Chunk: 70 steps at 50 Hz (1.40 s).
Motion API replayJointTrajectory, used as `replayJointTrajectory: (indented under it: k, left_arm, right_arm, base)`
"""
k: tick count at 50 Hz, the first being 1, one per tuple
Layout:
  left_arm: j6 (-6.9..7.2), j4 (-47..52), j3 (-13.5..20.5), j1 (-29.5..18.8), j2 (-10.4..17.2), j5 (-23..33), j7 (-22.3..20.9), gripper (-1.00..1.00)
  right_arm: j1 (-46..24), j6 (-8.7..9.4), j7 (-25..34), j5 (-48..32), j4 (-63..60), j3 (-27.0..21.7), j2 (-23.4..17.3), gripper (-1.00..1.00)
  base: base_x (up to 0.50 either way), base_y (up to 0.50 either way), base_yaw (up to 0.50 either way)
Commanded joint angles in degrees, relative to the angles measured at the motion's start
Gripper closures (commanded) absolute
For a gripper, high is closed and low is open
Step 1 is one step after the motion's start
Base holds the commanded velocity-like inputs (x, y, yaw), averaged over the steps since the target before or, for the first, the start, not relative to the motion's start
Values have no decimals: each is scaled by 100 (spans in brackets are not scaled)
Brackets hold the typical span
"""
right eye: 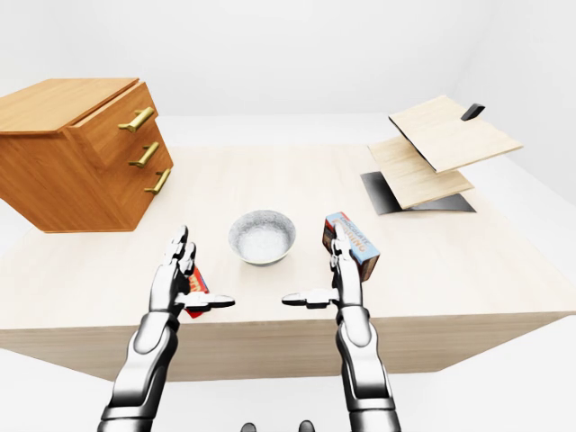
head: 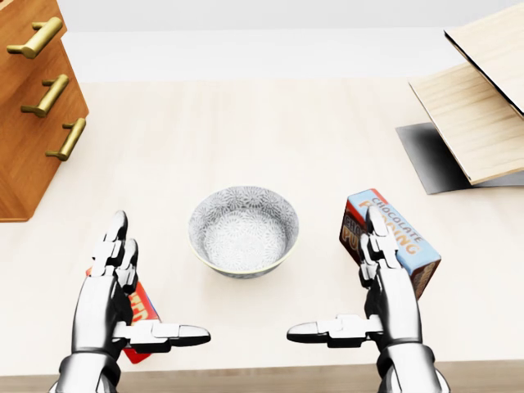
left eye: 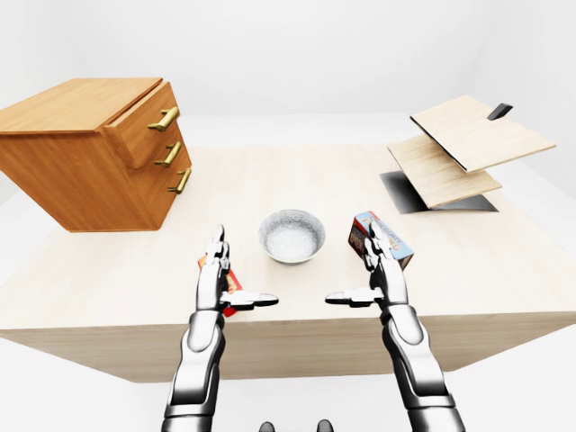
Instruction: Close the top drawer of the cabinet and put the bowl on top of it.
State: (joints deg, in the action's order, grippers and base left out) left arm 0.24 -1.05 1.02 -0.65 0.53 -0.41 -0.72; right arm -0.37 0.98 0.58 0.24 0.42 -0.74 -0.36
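Observation:
A wooden cabinet (left eye: 85,153) with three brass-handled drawers stands at the table's left; its top drawer (left eye: 144,121) is pulled out a little. A grey patterned bowl (head: 243,230) sits upright on the table between my hands. My left hand (head: 131,295) hovers open to the bowl's lower left, thumb pointing inward. My right hand (head: 360,286) mirrors it at the lower right, open and empty. Neither hand touches the bowl.
A blue chocolate pudding box (head: 401,237) lies behind my right hand, and a red packet (head: 143,315) lies under my left hand. At the table's right a tilted two-shelf wooden rack (left eye: 463,148) stands on a dark base. The table's near edge (left eye: 288,337) is just below my hands.

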Motion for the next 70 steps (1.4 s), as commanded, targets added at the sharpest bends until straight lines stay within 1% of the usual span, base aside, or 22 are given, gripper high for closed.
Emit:
replayJointTrajectory:
  k: [1,3,6,7,8,9,13,19,21,23,28,31,33,38,43,47,53,57,64,67,69,70]
  left_arm:
    - [91,-173,124,-90,95,-19,-137,-100]
    - [104,-64,110,-30,80,9,-120,-100]
    - [208,205,114,76,69,-3,-129,-100]
    - [290,335,115,114,78,-7,-153,-100]
    - [343,396,133,118,80,-55,-193,-100]
    - [377,428,132,118,79,-69,-217,-100]
    - [476,518,86,135,67,21,-198,-100]
    - [476,764,54,205,62,74,-240,-100]
    - [476,989,42,276,52,65,-269,-100]
    - [476,1058,52,293,48,89,-249,-100]
    - [476,1201,65,357,47,86,-268,-100]
    - [476,1482,72,506,42,77,-294,-100]
    - [476,1556,80,539,38,68,-303,-100]
    - [476,2121,87,882,24,93,-346,-100]
    - [476,2335,104,1042,-16,95,-355,-100]
    - [476,2449,48,1175,-32,173,-342,-100]
    - [476,2766,26,1363,-54,171,-338,-100]
    - [476,3156,39,1573,-71,60,-396,-100]
    - [476,3470,28,1804,-100,158,-369,-100]
    - [448,3529,-16,1867,-105,217,-357,-100]
    - [390,3556,-65,1913,-107,300,-322,-100]
    - [389,3558,-67,1915,-106,302,-320,-100]
  right_arm:
    - [-27,285,72,46,-7,-95,-44,-100]
    - [41,317,44,31,-157,-76,-31,-100]
    - [214,315,20,-60,-410,-2,-13,-100]
    - [288,343,41,-66,-551,31,-3,-100]
    - [300,360,40,-51,-623,41,13,-100]
    - [283,402,18,-39,-655,43,29,-100]
    - [316,402,-39,-85,-752,141,66,-100]
    - [587,402,114,197,-1560,173,58,-100]
    - [741,402,539,503,-1960,214,-33,-100]
    - [779,402,358,357,-2064,171,16,-100]
    - [875,402,348,323,-2269,163,13,-100]
    - [1025,402,326,449,-2802,118,37,-100]
    - [1057,402,322,451,-2877,120,35,-100]
    - [1355,402,325,389,-3192,181,36,-100]
    - [1582,402,305,340,-3425,243,27,-100]
    - [1741,402,323,372,-3673,233,21,-100]
    - [1853,402,370,410,-3820,206,25,-100]
    - [1912,402,371,364,-3833,268,26,-100]
    - [2124,402,382,415,-4093,318,-2,-100]
    - [2147,402,391,444,-4134,301,-4,-100]
    - [2163,402,415,472,-4160,290,-7,-100]
    - [2164,402,416,472,-4161,289,-7,-100]
  base:
    - [0,0,0]
    - [0,0,0]
    - [0,0,0]
    - [0,0,0]
    - [0,0,0]
    - [0,0,0]
    - [0,0,0]
    - [0,0,0]
    - [0,0,0]
    - [0,0,0]
    - [0,0,0]
    - [0,0,0]
    - [0,0,0]
    - [0,0,0]
    - [0,0,0]
    - [0,0,0]
    - [0,0,0]
    - [0,0,0]
    - [0,0,0]
    - [0,0,0]
    - [0,0,0]
    - [0,0,0]
